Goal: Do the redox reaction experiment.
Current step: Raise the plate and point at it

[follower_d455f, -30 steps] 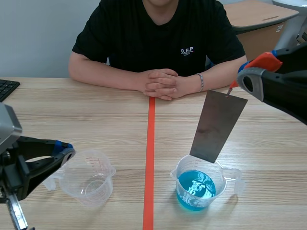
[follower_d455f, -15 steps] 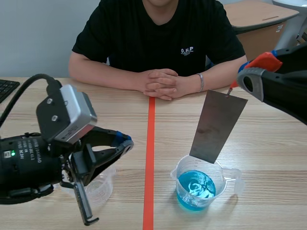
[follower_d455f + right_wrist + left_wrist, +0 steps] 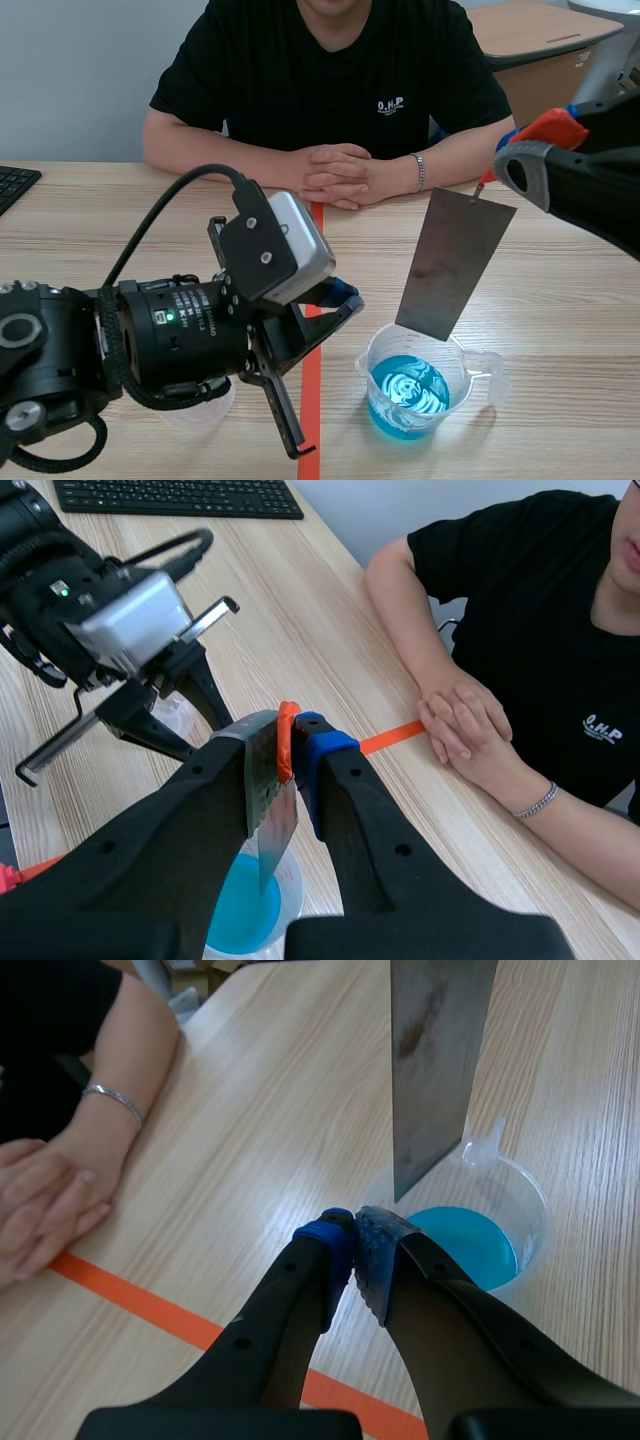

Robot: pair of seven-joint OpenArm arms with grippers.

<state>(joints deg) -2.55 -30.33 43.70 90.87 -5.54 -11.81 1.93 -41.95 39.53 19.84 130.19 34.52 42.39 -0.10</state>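
The metal sheet (image 3: 455, 262) is dull grey and smooth, with darker smudges. The right beaker (image 3: 375, 395) is clear glossy plastic; the table (image 3: 560, 300) is pale wood-grain, faintly shiny.

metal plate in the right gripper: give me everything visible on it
The metal plate is a thin, flat, dull grey rectangle with a darker smudge mid-face. It hangs tilted, top edge held by a small red clip pinched in the right gripper. Its lower edge sits over the rim of the beaker, above the blue liquid, not visibly dipped. Only the clip touches it.
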